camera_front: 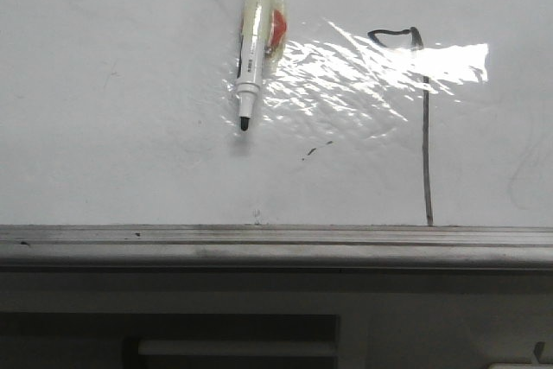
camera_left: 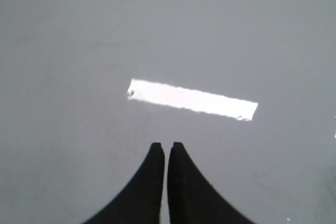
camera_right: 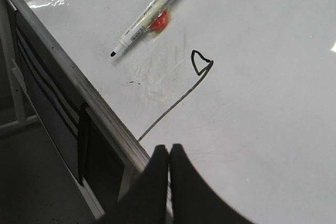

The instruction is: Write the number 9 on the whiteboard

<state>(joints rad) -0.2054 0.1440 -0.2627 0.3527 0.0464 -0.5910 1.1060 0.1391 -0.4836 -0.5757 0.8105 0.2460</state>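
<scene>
The whiteboard (camera_front: 104, 127) is a glossy white surface with glare, edged by a grey rail. The number 9 (camera_front: 426, 144) is drawn in thin black marker: a long straight stroke with a small flattened loop at its top left. It also shows in the right wrist view (camera_right: 198, 66). A white marker (camera_front: 251, 49) with a black tip lies uncapped on the board left of the 9, seen too in the right wrist view (camera_right: 149, 14). My left gripper (camera_left: 166, 145) is shut and empty above bare board. My right gripper (camera_right: 168, 147) is shut and empty near the rail.
A tiny stray black dash (camera_front: 316, 149) lies between marker and 9. The grey metal rail (camera_front: 276, 244) runs along the board's near edge, with a dark cabinet front (camera_right: 58, 124) below it. A bright rectangular light reflection (camera_left: 191, 99) sits on the board.
</scene>
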